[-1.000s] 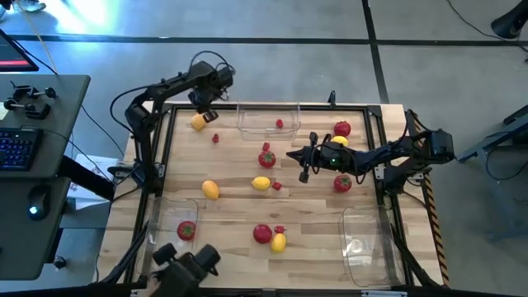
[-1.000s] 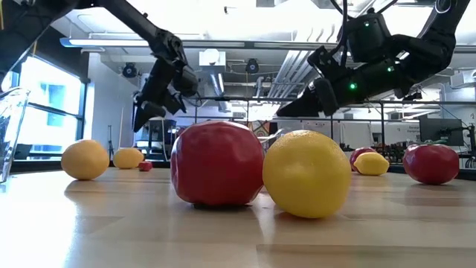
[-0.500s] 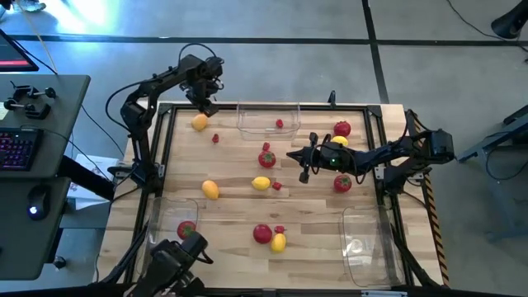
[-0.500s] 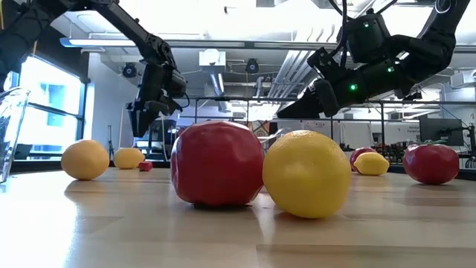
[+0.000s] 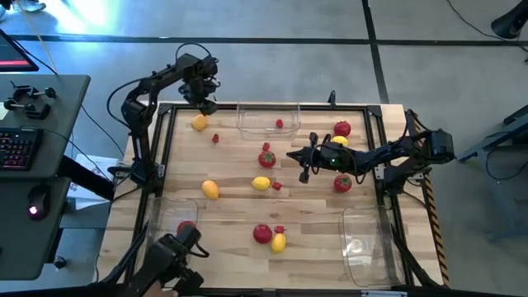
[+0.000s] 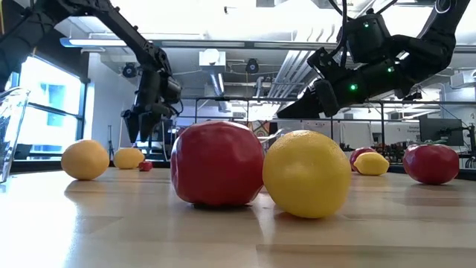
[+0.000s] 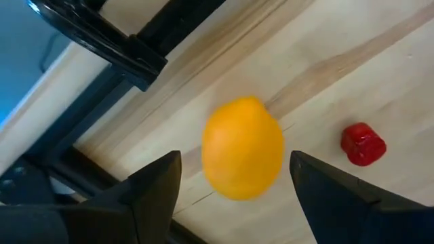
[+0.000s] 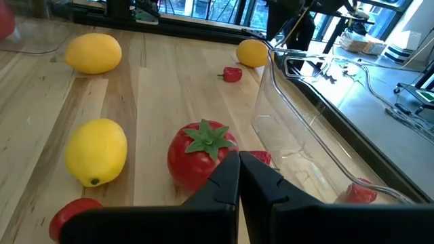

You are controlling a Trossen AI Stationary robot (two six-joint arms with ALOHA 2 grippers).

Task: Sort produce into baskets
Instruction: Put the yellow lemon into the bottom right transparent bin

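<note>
One orange lemon [image 7: 243, 148] lies at the desk's [image 5: 231, 210] upper left in the high view, under your left gripper [image 7: 234, 179], jaws spread, empty. Likely light, rigid, slick: grip across its short middle. Right gripper [image 8: 239, 177] hangs mid-desk, jaws closed, empty. Bin [image 5: 268, 120] contents partly unreadable.

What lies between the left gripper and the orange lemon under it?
Nothing. In the left wrist view the open left gripper hangs over the orange lemon with only bare table around it; a small red berry sits off to one side.
</note>
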